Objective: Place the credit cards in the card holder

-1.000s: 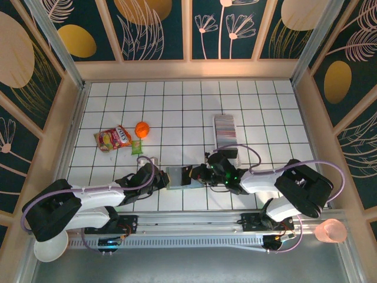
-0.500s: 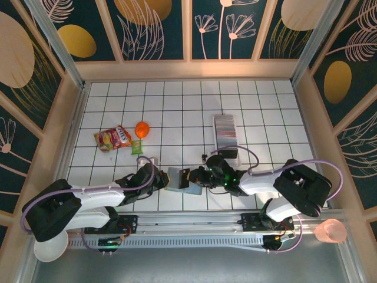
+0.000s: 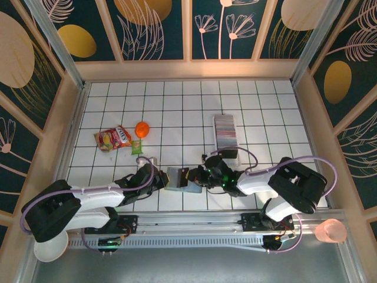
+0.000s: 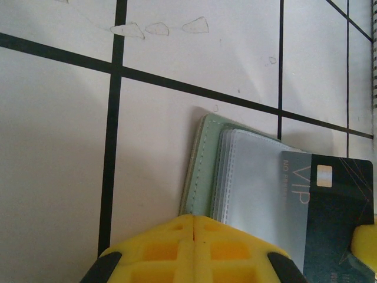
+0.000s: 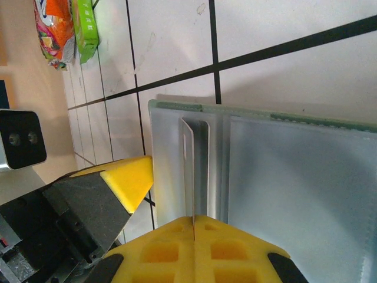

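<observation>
Since a second before, the card holder (image 3: 177, 178) had been turned a little askew. It was laid open on the table (image 3: 118, 100) between the two grippers, green with clear pockets (image 4: 253, 171), its long side set left to right. The left gripper (image 3: 159, 180) was closed tight at its left edge, and a dark card (image 4: 336, 224) was pinched in the right gripper (image 3: 197, 177), pointed at the pockets.

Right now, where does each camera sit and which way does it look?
Top external: above and behind, looking down at the table; both arms show.
Left wrist: on the left arm, facing down at the card holder; left tool shows.
Right wrist: on the right arm, facing the card holder; right tool pinches a card.
All share the card holder.
</observation>
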`<state>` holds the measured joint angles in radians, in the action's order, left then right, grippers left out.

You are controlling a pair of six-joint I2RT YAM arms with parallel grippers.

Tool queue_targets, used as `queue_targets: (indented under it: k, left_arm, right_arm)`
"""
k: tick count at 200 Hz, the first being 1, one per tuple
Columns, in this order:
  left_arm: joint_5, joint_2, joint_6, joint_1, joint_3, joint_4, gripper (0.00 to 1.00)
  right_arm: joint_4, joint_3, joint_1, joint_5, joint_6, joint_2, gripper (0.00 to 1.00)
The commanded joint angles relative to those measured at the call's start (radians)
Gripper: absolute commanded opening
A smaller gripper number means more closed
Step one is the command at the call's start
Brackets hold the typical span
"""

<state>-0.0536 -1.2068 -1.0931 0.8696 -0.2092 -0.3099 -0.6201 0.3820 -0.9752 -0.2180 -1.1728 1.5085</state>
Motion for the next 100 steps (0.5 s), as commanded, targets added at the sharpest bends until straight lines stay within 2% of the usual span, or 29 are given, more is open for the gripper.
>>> queue_targets:
  k: [1, 70, 100]
  left_arm:
    - [-0.005, 0.007, -0.002, 0.002, 0.024, 0.014, 0.0]
    - [-0.008, 0.018, -0.006, 0.004, 0.033, 0.013, 0.0]
    - [-0.005, 0.026, -0.008, 0.004, 0.036, 0.018, 0.0]
  right_arm:
    - [-0.054, 0.017, -0.01, 0.025, -0.014, 0.033, 0.0]
    - [0.07, 0.11, -0.063, 0.014, 0.051, 0.061, 0.0]
    - [0.096, 0.132, -0.068, 0.014, 0.05, 0.078, 0.12]
